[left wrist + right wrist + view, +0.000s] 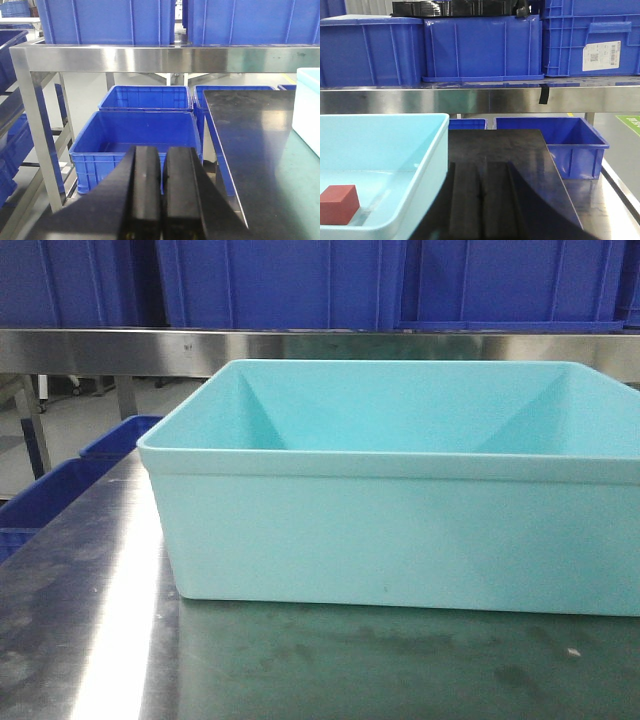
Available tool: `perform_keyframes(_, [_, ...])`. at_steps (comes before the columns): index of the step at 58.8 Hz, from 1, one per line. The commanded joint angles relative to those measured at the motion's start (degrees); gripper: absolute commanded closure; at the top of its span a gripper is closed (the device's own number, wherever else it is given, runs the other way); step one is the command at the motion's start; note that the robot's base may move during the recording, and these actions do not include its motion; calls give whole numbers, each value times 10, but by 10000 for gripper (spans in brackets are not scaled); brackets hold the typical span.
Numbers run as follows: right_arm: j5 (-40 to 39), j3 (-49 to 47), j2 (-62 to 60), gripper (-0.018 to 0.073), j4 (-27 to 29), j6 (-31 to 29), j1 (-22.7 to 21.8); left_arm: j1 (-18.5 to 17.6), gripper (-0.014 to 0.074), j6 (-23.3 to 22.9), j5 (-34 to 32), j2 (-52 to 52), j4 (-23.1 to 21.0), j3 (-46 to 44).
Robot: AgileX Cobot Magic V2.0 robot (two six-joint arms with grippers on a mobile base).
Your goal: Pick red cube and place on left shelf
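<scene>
One small red cube (338, 204) is lying in the single pale turquoise plastic tub (380, 145), just left of the closed, empty right pincer (480, 172). The left pincer (163, 160), also closed and empty, is facing the brushed stainless steel rack (150, 59) carrying two large blue plastic crates (105, 22).

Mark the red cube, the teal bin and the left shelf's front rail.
red cube (337, 207): right wrist view, front face.
teal bin (400, 540): front-facing view, outer front wall.
left shelf (150, 59): left wrist view, brushed front rail.
</scene>
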Motion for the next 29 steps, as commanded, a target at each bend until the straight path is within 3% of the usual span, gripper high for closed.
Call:
perform_keyframes(1, [-48, -10, -12, 503, -1, -4, -4, -2, 495, 0, -50, -8, -5, 13])
perform_keyframes(29, [-48, -10, -12, 503, -1, -4, -4, -2, 495, 0, -50, -8, -2, 13])
